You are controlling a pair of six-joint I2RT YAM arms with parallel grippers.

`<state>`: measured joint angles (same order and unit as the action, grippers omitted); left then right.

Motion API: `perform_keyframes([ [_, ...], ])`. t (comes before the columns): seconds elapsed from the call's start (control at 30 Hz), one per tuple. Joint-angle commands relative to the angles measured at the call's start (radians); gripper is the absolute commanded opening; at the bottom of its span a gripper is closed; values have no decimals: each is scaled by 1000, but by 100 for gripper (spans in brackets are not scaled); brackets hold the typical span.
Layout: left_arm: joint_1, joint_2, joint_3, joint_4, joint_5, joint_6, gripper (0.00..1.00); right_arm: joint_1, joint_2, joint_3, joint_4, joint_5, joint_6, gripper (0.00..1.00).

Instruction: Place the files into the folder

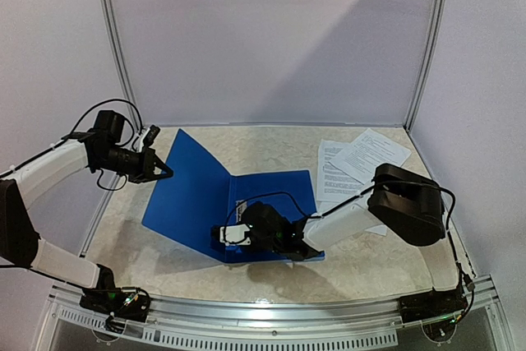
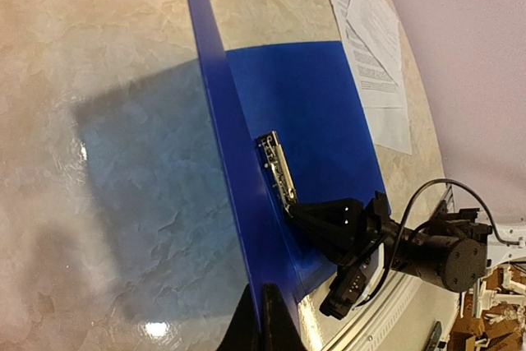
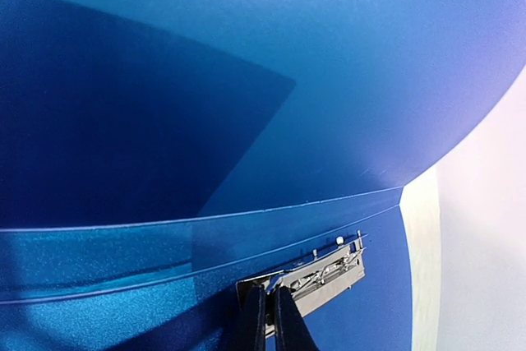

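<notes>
The right tool (image 3: 265, 295) is nearly closed, its tips at the near end of the metal clip (image 3: 316, 273). Whether they pinch the lever or only press on it I cannot tell. By my reading it is there to work the clip, so the pages can be fastened under it.

Just beyond its tips, the folder (image 1: 279, 191) lies open on the desk (image 1: 271, 141), back panel flat. To that tool's left the cover (image 1: 193, 191) stands tilted up. The left tool (image 1: 164, 172) is shut on the cover's outer edge, apparently to keep the inside exposed.

Farther off, beyond the right tool and to its right, the files (image 1: 362, 162) lie on the desk beside the folder, none inside yet.

Counted: two tools, one folder, one clip, at least two overlapping sheets, perhaps three.
</notes>
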<state>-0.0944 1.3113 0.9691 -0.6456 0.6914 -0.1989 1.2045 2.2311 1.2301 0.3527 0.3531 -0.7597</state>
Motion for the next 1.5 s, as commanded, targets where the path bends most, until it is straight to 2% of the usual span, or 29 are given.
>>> perform_keyframes([
  [0.0,-14,8,-23,14,-5,8,4,44,158,-84,-408,-156,35,7],
  [0.13,-14,10,-21,7,-19,17,5,46,160,-66,-423,-155,23,9],
  [0.37,-13,8,-1,-9,-29,33,4,45,138,-86,-460,-183,-8,4],
  [0.43,-14,8,3,-13,-31,37,3,45,112,-101,-468,-207,1,0],
  [0.67,-15,2,5,-16,-28,39,2,45,64,-93,-527,-299,45,0],
  [0.93,-20,0,3,-17,-19,39,3,46,95,-95,-571,-338,91,8],
  [1.1,-22,0,3,-17,-25,41,3,46,81,-87,-575,-341,104,9],
  [1.3,-20,-1,9,-23,-30,46,3,44,59,-112,-605,-429,130,16],
  [1.47,-22,0,11,-21,-30,47,2,22,12,-135,-582,-488,195,16],
])
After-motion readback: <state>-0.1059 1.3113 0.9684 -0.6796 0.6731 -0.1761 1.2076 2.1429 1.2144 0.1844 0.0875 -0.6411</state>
